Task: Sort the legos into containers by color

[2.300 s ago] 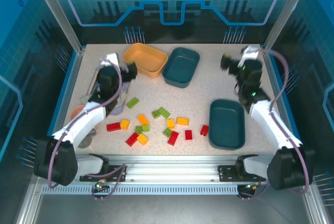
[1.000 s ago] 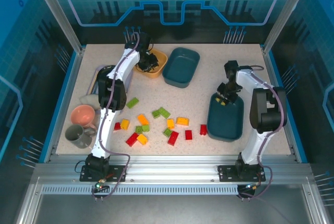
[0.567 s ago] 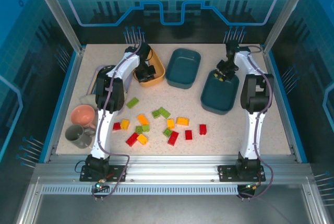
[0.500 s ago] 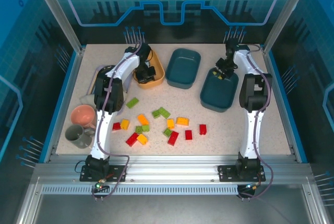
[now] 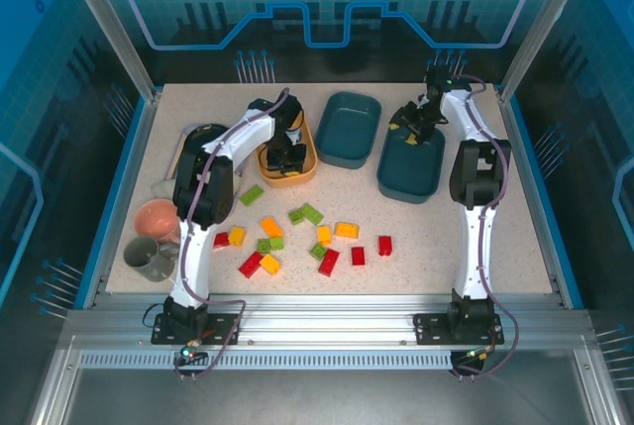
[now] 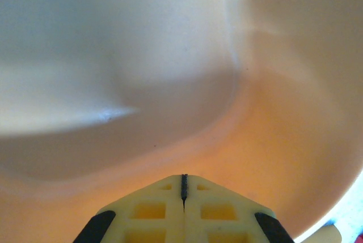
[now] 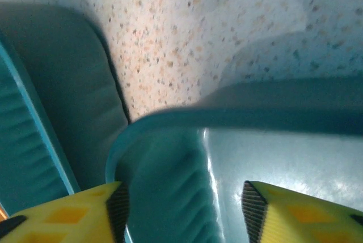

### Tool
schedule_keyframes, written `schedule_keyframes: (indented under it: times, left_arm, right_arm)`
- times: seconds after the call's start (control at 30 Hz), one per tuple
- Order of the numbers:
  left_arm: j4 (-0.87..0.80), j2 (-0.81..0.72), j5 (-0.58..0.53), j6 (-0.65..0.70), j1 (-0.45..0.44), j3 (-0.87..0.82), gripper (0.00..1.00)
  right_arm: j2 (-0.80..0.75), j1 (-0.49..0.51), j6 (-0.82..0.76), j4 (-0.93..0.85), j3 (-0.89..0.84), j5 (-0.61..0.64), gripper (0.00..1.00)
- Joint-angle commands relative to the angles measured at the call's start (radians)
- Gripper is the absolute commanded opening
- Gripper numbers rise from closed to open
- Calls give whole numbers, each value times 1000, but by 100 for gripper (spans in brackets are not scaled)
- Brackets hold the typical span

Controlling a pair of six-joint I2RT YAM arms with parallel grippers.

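I see red, green and yellow-orange legos scattered loose mid-table; beyond them a yellow-orange bin, a dark teal bin and a second teal bin stand upright.

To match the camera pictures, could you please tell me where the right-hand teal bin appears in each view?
Top external: the right bin sits right of centre, with the right gripper at its far left corner.
Right wrist: its rim crosses the middle, its floor below, between the fingers.
Left wrist: looks into the orange bin.
Shared landmark: the middle bin, just left of it in top external and right wrist.
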Motion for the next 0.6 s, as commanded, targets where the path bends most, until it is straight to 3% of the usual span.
schedule_keyframes:
  times: [0.0,0.2,0.3,0.43,0.57]
  left_arm:
    - [18,-88,-80,26,-3,-9,5]
    - [21,-145,-172,-22,-3,48,22]
    - [22,-162,-195,-38,-1,62,24]
    - [18,-186,-202,-60,2,69,26]
    - [25,-228,-217,-92,2,43,26]
  right_arm:
    - [-113,51,-69,-25,-53,-7,65]
    - [-121,116,-83,-7,-95,31,71]
    - [-93,137,-81,-36,-63,51,70]
    - [-40,157,-97,-106,-11,99,60]
    - [-48,182,-131,-128,-12,138,43]
